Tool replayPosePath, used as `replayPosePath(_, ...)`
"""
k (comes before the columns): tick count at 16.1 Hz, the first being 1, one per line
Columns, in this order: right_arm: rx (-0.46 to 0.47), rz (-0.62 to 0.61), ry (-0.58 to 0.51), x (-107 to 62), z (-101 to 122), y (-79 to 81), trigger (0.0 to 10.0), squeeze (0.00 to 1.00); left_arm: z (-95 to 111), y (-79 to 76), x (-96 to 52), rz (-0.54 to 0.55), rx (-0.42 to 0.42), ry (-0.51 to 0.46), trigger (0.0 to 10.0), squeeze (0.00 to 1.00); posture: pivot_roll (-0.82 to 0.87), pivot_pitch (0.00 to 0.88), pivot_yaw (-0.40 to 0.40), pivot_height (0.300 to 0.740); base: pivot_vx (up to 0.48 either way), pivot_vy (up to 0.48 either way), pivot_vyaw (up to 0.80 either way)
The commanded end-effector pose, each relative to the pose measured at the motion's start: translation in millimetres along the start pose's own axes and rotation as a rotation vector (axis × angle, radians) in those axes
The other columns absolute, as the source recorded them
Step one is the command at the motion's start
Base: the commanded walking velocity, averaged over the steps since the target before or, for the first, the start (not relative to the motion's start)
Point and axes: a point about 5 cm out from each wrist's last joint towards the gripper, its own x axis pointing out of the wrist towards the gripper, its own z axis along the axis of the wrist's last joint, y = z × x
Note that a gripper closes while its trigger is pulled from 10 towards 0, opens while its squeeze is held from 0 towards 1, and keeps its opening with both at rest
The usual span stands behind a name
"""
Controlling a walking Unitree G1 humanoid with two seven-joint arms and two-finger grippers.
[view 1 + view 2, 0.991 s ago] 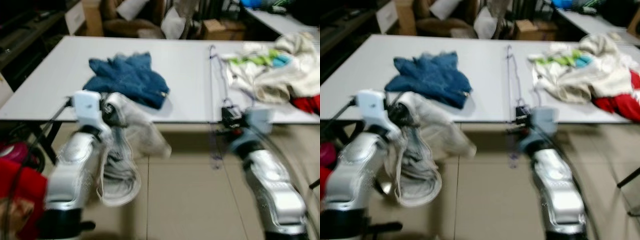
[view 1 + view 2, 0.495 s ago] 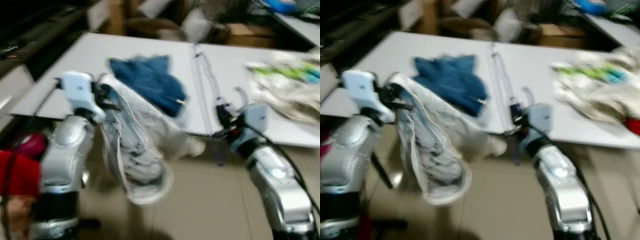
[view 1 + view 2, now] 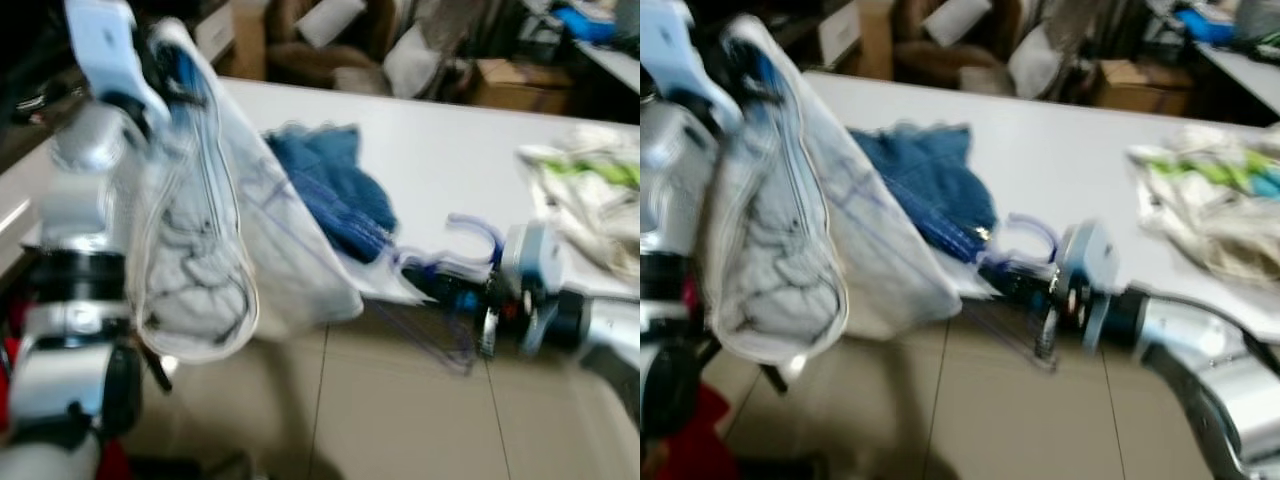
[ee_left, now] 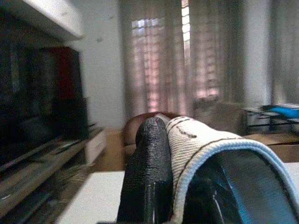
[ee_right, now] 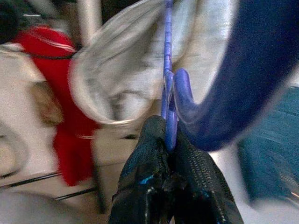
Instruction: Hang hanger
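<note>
Blue hanger (image 5: 168,74); white garment (image 3: 200,250) with blue-edged trim and dark marbling; blue cloth (image 3: 335,185) on the white worktop (image 3: 450,170); black fingers (image 5: 152,186).

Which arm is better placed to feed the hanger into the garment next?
Right. The right gripper is shut on the blue hanger, beside the white garment that the left gripper holds up.

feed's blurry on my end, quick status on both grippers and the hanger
Left gripper raised, shut on white garment. Right gripper shut on blue hanger near table edge. Hanger's frame passes in front of the garment. Blue cloth lies just behind.
</note>
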Motion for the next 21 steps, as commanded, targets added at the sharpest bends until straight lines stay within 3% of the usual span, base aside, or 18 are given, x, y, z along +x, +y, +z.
replayPosePath(1, 0.011, 0.106, 0.011, -7.7, 8, 6.0, 10.0, 0.00, 18, -9.3, 16.1, -0.044, 0.008, -0.069, 10.0, 0.00, -0.03, 0.000, -0.019, 0.740, 0.371, 0.000, 0.00)
replayPosePath(5, 0.019, 0.218, 0.121, 5.6, -4, 16.9, 10.0, 0.00, 35, -34.6, 31.4, -0.178, -0.057, -0.127, 10.0, 0.00, -0.03, 0.000, -0.021, 0.740, 0.373, 0.000, 0.00)
replayPosePath(7, -0.073, 0.132, 0.181, 30.8, -12, 2.3, 10.0, 0.00, 56, -62.9, 32.2, -0.368, -0.122, -0.210, 10.0, 0.00, -0.02, 0.000, -0.021, 0.740, 0.375, 0.000, 0.00)
replayPosePath(10, -0.176, -0.027, 0.144, 53.6, -2, -24.0, 10.0, 0.00, 74, -82.5, 24.9, -0.519, -0.148, -0.271, 10.0, 0.00, -0.02, 0.000, -0.021, 0.740, 0.369, 0.000, 0.00)
replayPosePath(13, -0.282, -0.338, -0.017, 64.7, 40, -70.8, 10.0, 0.00, 98, -79.1, 17.1, -0.573, -0.205, -0.348, 10.0, 0.00, -0.01, 0.000, -0.026, 0.740, 0.363, 0.000, 0.00)
replayPosePath(14, -0.342, -0.519, -0.151, 59.1, 74, -94.5, 10.0, 0.00, 115, -73.0, 12.7, -0.583, -0.251, -0.407, 10.0, 0.00, -0.01, 0.000, -0.033, 0.740, 0.364, 0.000, 0.00)
replayPosePath(15, -0.350, -0.582, -0.199, 55.0, 86, -101.1, 10.0, 0.00, 121, -71.3, 10.9, -0.588, -0.267, -0.431, 10.0, 0.00, 0.00, 0.000, -0.037, 0.740, 0.364, 0.000, 0.00)
replayPosePath(17, -0.413, -0.788, -0.492, 31.7, 136, -115.0, 10.0, 0.00, 144, -66.5, 2.8, -0.606, -0.277, -0.528, 10.0, 0.00, 0.00, 0.000, -0.040, 0.740, 0.364, 0.000, 0.00)
replayPosePath(18, -0.439, -0.847, -0.576, 24.4, 147, -117.1, 10.0, 0.00, 150, -65.7, -0.3, -0.613, -0.277, -0.552, 10.0, 0.00, 0.00, 0.000, -0.040, 0.740, 0.360, 0.000, 0.00)
replayPosePath(20, -0.421, -0.822, -0.619, 26.4, 145, -114.1, 10.0, 0.00, 153, -65.2, -4.5, -0.614, -0.273, -0.568, 10.0, 0.00, 0.00, 0.000, -0.042, 0.740, 0.360, 0.000, 0.00)
replayPosePath(21, -0.415, -0.776, -0.558, 35.1, 133, -112.1, 10.0, 0.00, 150, -66.0, -6.5, -0.614, -0.270, -0.553, 10.0, 0.00, 0.00, 0.000, -0.042, 0.740, 0.319, 0.000, 0.00)
